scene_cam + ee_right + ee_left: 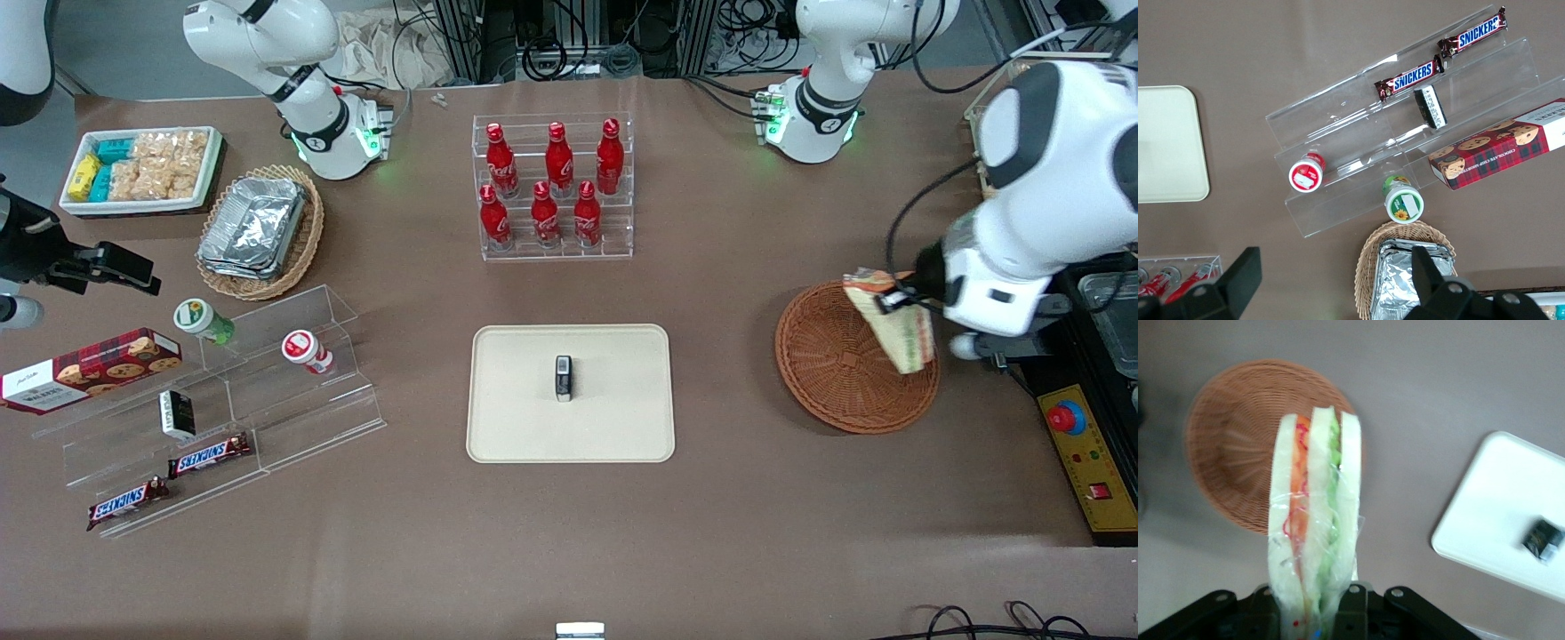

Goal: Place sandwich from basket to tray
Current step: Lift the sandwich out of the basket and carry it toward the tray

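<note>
Gripper: I see my gripper [900, 300] raised above the basket's rim on the working arm's side, fingers clenched on the sandwich
Sandwich: the sandwich [892, 322] hangs in the grip, lifted off the basket, still in its clear wrap; on the wrist camera the sandwich [1314, 520] shows three white bread slices with orange, red and green filling between them, its wrapped end pinched between the dark fingers [1350, 613]
Basket: the round reddish-brown basket [831, 364] sits on the table toward the working arm's end; I see nothing else lying in it, and the wrist camera shows the basket [1238, 440] below the hanging sandwich
Tray: the cream tray [613, 427] lies at the middle of the table, well apart from the basket, nearer the front camera than the bottle rack
On the tray: a small dark packet [564, 378] rests near the tray's centre; I also see it on the wrist camera [1543, 539], on the tray [1491, 513]
Bottle rack: six red bottles [557, 160] stand in a clear tiered rack [613, 253]
Parked arm's end of the table: a pale basket [307, 240] holding foil containers [253, 227], a white bin of snacks [142, 173], and clear steps [302, 418] carrying two small tubs, two chocolate bars [209, 457], a cookie box [89, 369] and a small black pack [177, 414]
</note>
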Robot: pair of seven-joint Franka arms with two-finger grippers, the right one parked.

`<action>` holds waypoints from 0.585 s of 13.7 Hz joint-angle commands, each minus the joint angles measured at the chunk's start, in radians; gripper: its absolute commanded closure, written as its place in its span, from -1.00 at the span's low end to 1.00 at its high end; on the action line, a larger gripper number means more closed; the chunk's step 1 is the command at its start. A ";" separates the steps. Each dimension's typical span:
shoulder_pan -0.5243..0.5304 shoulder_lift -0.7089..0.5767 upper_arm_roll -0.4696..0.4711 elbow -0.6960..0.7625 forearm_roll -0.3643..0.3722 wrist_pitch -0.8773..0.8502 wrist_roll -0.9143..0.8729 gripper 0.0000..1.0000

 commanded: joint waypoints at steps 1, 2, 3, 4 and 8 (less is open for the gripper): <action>-0.004 0.105 -0.135 0.078 0.008 0.079 0.046 1.00; -0.004 0.149 -0.199 0.104 0.017 0.101 0.033 1.00; -0.005 0.191 -0.251 0.126 0.046 0.110 0.026 1.00; -0.005 0.237 -0.290 0.134 0.073 0.124 0.017 1.00; -0.013 0.390 -0.394 0.129 0.155 0.314 -0.012 1.00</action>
